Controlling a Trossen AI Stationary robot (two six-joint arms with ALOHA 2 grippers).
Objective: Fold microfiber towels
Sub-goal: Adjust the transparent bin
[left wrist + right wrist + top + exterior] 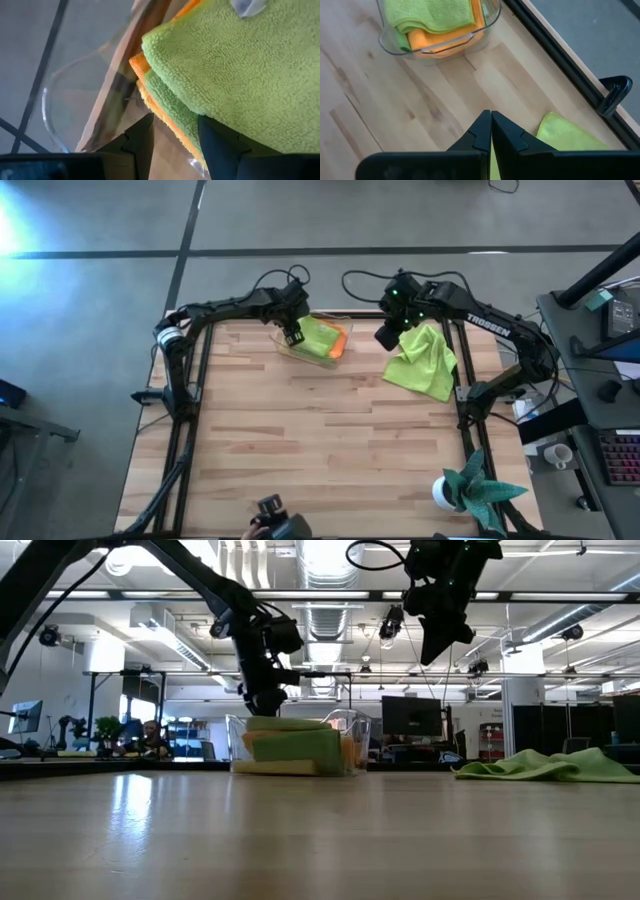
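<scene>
We see folded towels (322,338) stacked in the clear bin (489,20), the left gripper (291,336) spread over them, the right gripper (491,131) clenched empty above one unfolded lime towel (425,361) left to fold

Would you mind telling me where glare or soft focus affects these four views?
High view: a bright bluish glare washes the floor at the upper left corner. Low view: ceiling lights reflect as pale streaks on the light wooden table, whose near surface is blurred. Left wrist view: the clear plastic bin wall looks hazy. Right wrist view: evenly lit, no glare.
</scene>
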